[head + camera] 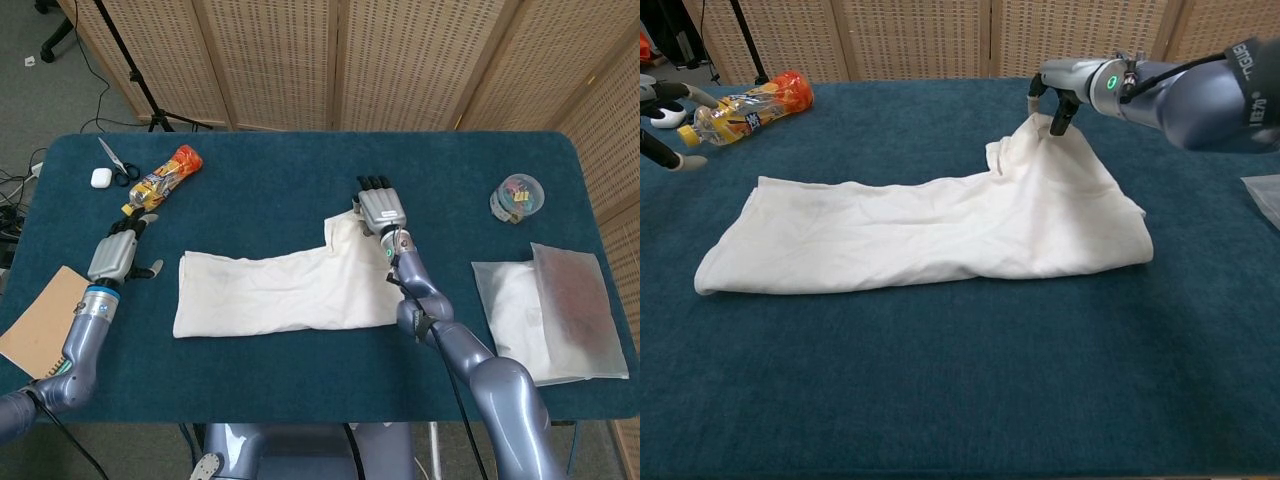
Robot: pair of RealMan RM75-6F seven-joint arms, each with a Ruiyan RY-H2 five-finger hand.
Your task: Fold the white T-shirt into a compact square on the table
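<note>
The white T-shirt [290, 288] [930, 227] lies as a long folded band across the middle of the blue table [300, 380]. My right hand [380, 208] [1055, 95] pinches the shirt's far right corner and lifts it into a small peak off the cloth. Off the shirt's left end, my left hand [118, 255] [662, 120] hovers just above the table with its fingers loosely spread and nothing in them.
A bottle [160, 180], scissors [115, 160] and a white earbud case [100, 178] lie at the far left. A notebook [45, 320] sits at the left edge. A clear round box [517, 197] and bagged cloth [550, 310] lie at the right.
</note>
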